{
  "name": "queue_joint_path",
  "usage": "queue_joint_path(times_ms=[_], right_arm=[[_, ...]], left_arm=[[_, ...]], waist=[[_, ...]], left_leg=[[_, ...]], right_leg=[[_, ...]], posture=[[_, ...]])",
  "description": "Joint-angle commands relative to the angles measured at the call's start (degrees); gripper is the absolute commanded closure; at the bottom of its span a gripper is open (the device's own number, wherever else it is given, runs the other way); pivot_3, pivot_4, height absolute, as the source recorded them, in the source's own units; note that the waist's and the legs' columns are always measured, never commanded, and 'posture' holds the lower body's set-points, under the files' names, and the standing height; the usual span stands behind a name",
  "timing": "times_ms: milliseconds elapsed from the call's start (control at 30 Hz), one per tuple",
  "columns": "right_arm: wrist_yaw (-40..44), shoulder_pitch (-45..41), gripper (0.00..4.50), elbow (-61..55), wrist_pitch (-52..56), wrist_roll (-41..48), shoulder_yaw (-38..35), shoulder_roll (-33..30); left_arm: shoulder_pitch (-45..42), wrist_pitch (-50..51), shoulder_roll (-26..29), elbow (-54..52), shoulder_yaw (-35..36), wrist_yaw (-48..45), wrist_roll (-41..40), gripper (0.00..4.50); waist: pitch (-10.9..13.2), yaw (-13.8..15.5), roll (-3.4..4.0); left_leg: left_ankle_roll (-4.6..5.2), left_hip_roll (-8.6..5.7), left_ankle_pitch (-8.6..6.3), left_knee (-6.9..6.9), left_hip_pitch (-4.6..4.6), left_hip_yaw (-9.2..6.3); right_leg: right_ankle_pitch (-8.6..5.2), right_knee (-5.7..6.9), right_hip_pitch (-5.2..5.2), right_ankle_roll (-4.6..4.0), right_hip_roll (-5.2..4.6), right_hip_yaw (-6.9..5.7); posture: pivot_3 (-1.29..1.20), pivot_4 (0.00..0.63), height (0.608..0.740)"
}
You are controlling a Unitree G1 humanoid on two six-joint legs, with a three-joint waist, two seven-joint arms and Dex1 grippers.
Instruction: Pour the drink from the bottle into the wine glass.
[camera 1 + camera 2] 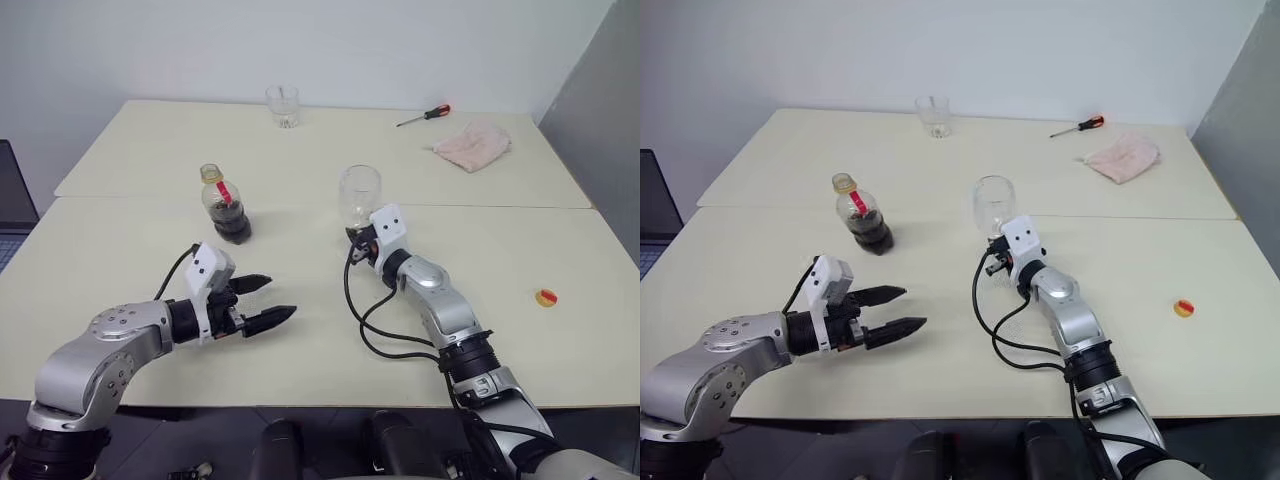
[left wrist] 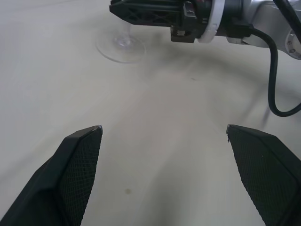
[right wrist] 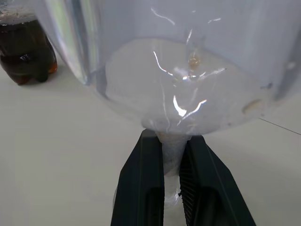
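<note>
The bottle [image 1: 224, 204] stands upright on the table left of centre, its lower part dark with the drink [image 1: 232, 224]. To its right stands the wine glass [image 1: 360, 191], clear and with nothing in its bowl. My right gripper [image 1: 358, 240] is shut on the glass's thin stem, just under the bowl, as the right wrist view shows [image 3: 171, 141]. The bottle [image 3: 26, 52] sits beyond the glass there. My left gripper [image 1: 280, 297] hangs open above the bare table in front of the bottle, holding nothing. Its wrist view looks toward the glass's foot [image 2: 120, 44].
A short clear tumbler [image 1: 283, 105] stands at the table's far edge. A red-handled screwdriver [image 1: 425, 116] and a pink cloth [image 1: 472, 145] lie at the far right. A small yellow and red round thing [image 1: 546, 297] lies at the right. A laptop [image 1: 14, 205] sits off the left edge.
</note>
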Motion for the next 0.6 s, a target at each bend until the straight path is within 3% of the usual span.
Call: queue_joint_path(times_ms=[33, 167, 567, 600], right_arm=[[2.6, 0.1, 4.33, -1.6, 0.5, -0.6, 1.7, -0.4], [2.5, 0.5, 4.33, -2.1, -0.5, -1.7, 1.7, -0.8], [4.0, 2.7, 0.15, -12.3, 4.8, -0.9, 0.2, -4.0], [4.9, 3.4, 0.03, -14.8, 6.8, -0.3, -0.2, -5.2]], left_arm=[[-0.2, -1.3, -0.1, -1.1, 1.0, 0.0, 0.2, 0.00], [-0.8, -1.6, -0.7, -0.3, 1.0, 0.3, 0.1, 0.00], [-2.5, -3.4, -2.9, 3.5, 0.9, 0.7, 1.2, 0.00], [-2.6, -3.5, -2.9, 3.9, 1.1, 0.7, 1.3, 0.00]], waist=[[0.0, 0.0, 0.00], [0.0, 0.0, 0.00], [0.0, 0.1, 0.01], [0.0, 0.1, 0.01]], left_leg=[[0.00, 0.00, 0.00, 0.00, 0.00, 0.00], [0.00, -0.01, 0.00, 0.00, 0.00, 0.00], [0.00, -0.02, 0.00, 0.00, -0.01, 0.00], [0.00, -0.02, 0.00, 0.00, -0.01, 0.00]], right_leg=[[0.00, 0.00, 0.00, 0.00, 0.00, 0.00], [0.00, 0.00, 0.00, -0.01, 0.00, -0.01], [0.00, 0.00, 0.00, 0.00, -0.01, -0.02], [0.00, 0.00, 0.00, 0.00, -0.01, -0.02]], posture=[[0.00, 0.150, 0.740], [0.00, 0.150, 0.740], [0.00, 0.150, 0.740], [0.00, 0.150, 0.740]])
